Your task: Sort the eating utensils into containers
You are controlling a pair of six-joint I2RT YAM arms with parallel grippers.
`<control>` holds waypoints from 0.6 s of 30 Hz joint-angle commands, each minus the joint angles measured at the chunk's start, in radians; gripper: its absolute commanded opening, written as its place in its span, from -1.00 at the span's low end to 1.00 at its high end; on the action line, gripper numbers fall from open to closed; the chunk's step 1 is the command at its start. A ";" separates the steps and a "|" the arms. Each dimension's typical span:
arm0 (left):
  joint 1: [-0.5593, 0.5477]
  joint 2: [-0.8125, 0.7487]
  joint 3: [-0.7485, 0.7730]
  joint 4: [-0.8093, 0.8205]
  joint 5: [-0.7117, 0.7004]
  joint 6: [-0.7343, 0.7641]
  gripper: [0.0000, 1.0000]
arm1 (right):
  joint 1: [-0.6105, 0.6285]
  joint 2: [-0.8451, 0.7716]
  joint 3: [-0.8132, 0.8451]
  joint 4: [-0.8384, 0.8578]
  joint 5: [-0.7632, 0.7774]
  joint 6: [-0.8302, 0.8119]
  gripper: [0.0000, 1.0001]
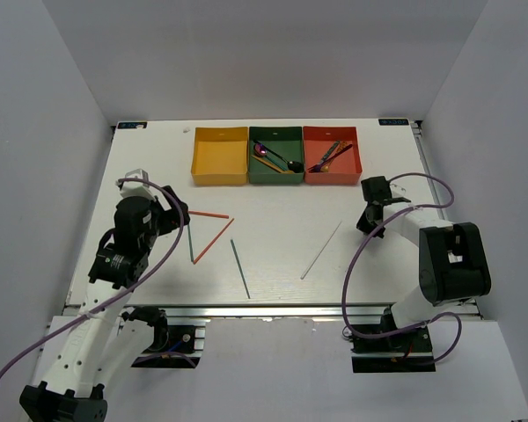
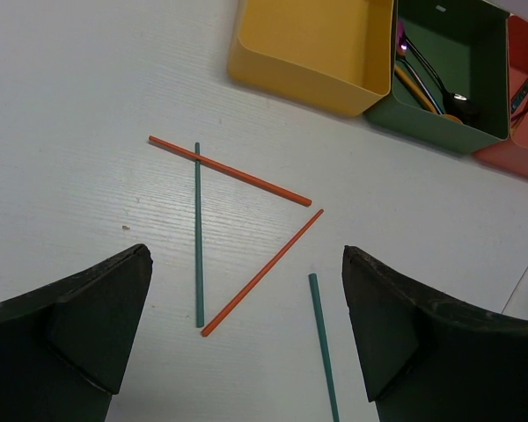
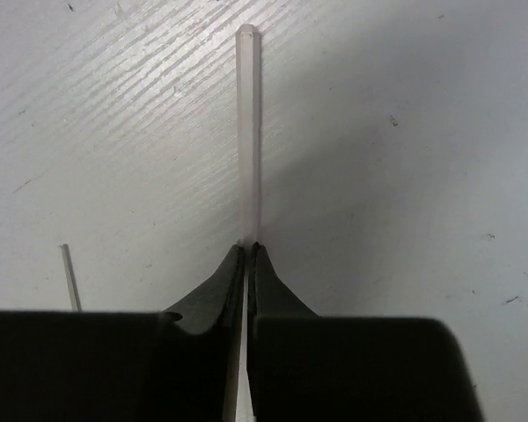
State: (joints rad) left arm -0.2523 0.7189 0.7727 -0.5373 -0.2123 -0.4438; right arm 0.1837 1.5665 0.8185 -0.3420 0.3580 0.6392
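Right gripper (image 3: 247, 250) is pinched shut on a silver stick (image 3: 249, 132), near-right of the green tray (image 1: 286, 132). It grips it near the middle, so about half of the stick juts out past the fingertips. I can't tell if it's off the table (image 1: 273, 211). A second silver stick (image 1: 321, 251) lies just left of it, also near-right of that tray. Left gripper (image 2: 245, 264) hangs with its fingers spread wide and holding nothing, over the cluster near-left of the green tray. My read is it's lining up a pick. In that cluster an orange stick (image 2: 231, 170) crosses over a green stick (image 2: 198, 246). A second orange stick (image 2: 262, 272) slants in to about meet that green stick's near end, and a second green stick (image 2: 324, 352) lies apart on the right. The green tray holds spoons (image 1: 277, 158). The red tray (image 1: 315, 139) on its right holds forks (image 1: 330, 156), too small to tell apart. The yellow tray (image 1: 220, 154) on its left shows nothing inside, so I'd judge all six sticks go there.
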 commanded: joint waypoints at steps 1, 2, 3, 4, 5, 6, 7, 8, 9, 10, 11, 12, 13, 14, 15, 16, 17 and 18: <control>-0.004 -0.016 -0.009 0.023 0.010 0.008 0.96 | -0.003 0.038 -0.031 -0.034 -0.028 -0.006 -1.00; -0.005 -0.015 -0.009 0.022 0.011 0.008 0.96 | -0.004 0.023 -0.038 -0.020 -0.046 -0.018 -1.00; -0.004 -0.013 -0.007 0.023 0.014 0.005 0.96 | -0.004 -0.020 -0.057 0.018 -0.110 -0.047 -1.00; -0.005 -0.013 -0.006 0.022 0.022 0.005 0.96 | -0.004 -0.051 -0.068 0.034 -0.144 -0.065 -1.00; -0.005 -0.015 -0.004 0.033 0.048 0.007 0.96 | -0.004 -0.080 -0.076 0.053 -0.219 -0.087 -1.00; -0.005 -0.015 -0.006 0.037 0.066 0.010 0.96 | -0.004 -0.151 -0.097 0.092 -0.250 -0.123 -1.00; -0.007 -0.012 -0.003 0.039 0.091 0.010 0.96 | -0.003 -0.192 -0.104 0.100 -0.272 -0.133 -1.00; -0.005 -0.006 0.010 0.040 0.120 0.013 0.96 | -0.003 -0.229 -0.107 0.109 -0.312 -0.144 -1.00; -0.005 -0.003 0.014 0.043 0.192 -0.004 0.96 | -0.003 -0.309 -0.116 0.119 -0.344 -0.171 -1.00; -0.005 0.004 0.014 0.054 0.235 -0.028 0.96 | -0.003 -0.353 -0.120 0.151 -0.400 -0.182 -1.00; -0.005 0.008 -0.015 0.127 0.311 -0.056 0.96 | -0.001 -0.423 -0.127 0.173 -0.504 -0.190 -1.00; -0.005 0.010 -0.041 0.192 0.476 -0.132 0.96 | 0.002 -0.451 -0.133 0.199 -0.564 -0.193 -1.00; -0.005 0.013 -0.071 0.260 0.552 -0.180 0.96 | 0.019 -0.473 -0.143 0.259 -0.638 -0.187 -1.00; -0.007 0.017 -0.108 0.454 0.618 -0.241 0.96 | 0.029 -0.485 -0.145 0.283 -0.775 -0.176 -1.00; -0.008 0.019 -0.190 0.581 0.722 -0.368 0.96 | 0.049 -0.497 -0.148 0.316 -0.824 -0.159 -1.00; -0.011 0.022 -0.228 0.688 0.752 -0.427 0.96 | 0.072 -0.500 -0.150 0.334 -0.858 -0.118 -1.00; -0.018 0.031 -0.278 0.870 0.770 -0.522 0.96 | 0.132 -0.511 -0.150 0.406 -0.888 -0.101 -1.00; -0.022 0.037 -0.295 0.951 0.781 -0.559 0.96 | 0.169 -0.516 -0.151 0.435 -0.890 -0.084 -1.00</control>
State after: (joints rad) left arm -0.2623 0.7399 0.5461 -0.0120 0.3485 -0.7525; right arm 0.2668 1.0573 0.6830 -0.0658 -0.3149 0.5137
